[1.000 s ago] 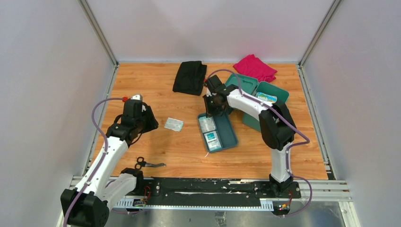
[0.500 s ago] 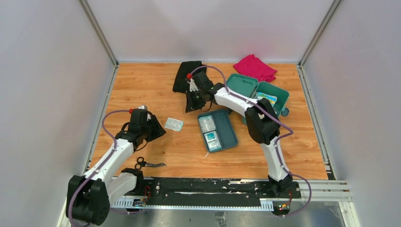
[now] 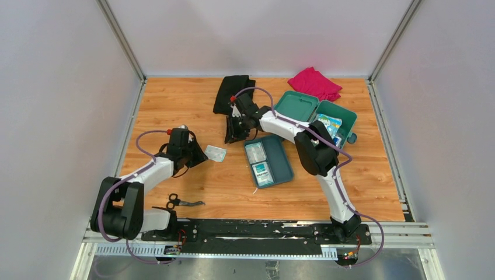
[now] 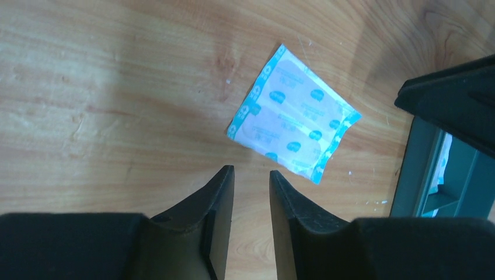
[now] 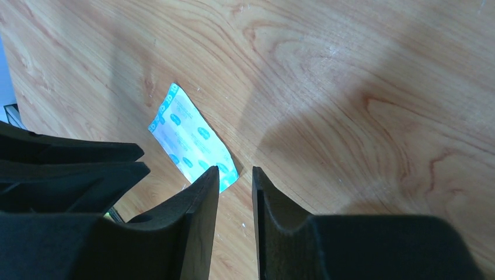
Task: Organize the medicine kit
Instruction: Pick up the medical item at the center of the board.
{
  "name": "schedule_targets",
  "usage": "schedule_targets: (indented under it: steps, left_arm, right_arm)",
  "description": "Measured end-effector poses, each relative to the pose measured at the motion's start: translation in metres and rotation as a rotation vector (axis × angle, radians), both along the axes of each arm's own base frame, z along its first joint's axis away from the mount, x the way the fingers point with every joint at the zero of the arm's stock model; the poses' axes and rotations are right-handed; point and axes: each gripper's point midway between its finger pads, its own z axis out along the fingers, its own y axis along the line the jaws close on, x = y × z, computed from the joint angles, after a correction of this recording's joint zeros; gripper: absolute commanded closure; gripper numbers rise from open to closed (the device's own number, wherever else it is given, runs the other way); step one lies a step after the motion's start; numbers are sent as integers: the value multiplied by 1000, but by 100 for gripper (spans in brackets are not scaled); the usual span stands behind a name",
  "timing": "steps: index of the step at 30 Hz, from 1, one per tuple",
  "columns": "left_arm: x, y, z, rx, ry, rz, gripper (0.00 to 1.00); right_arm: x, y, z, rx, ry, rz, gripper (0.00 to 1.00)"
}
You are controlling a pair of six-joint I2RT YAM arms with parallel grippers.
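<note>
1. At far right on the table (image 3: 175,105), the green medicine kit (image 3: 349,118) stands open, its tray (image 3: 279,156) just beside.
2. Left gripper (image 4: 252,170) and right gripper (image 5: 236,169) face one packet (image 4: 292,131) from opposite sides, jaws narrow, empty.
3. Black cloth (image 3: 233,93) lies behind the right gripper.

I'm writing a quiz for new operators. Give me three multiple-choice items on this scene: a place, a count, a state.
1. Where do the scissors lie? A. far right corner B. against the back wall C. near edge, on the left
2. How many cloths are in view? A. one B. two C. three
3. The kit has its lid: A. open B. shut C. missing
Answers: 1 C, they lie just ahead of the arm bases. 2 B, one black cloth and one pink cloth. 3 A, the lid lies swung back beside the kit.
</note>
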Motion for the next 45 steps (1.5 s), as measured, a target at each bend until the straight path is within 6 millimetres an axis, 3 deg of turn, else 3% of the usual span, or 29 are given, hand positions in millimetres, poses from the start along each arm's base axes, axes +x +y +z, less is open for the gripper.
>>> schedule_targets:
  steps: [12, 20, 27, 45]
  left_arm:
    - [40, -4, 18, 1, -86, 12, 86]
    - [40, -3, -14, 20, 1, 15, 88]
    - [49, -4, -13, 25, -7, 9, 89]
    - [52, -5, -14, 31, -14, -1, 91]
  right_arm:
    - [-2, 0, -17, -16, 38, -15, 66]
    - [-3, 1, -18, -10, 47, -12, 61]
    - [-5, 2, -17, -2, 56, -6, 62]
    - [-15, 13, -17, 72, 132, 9, 67]
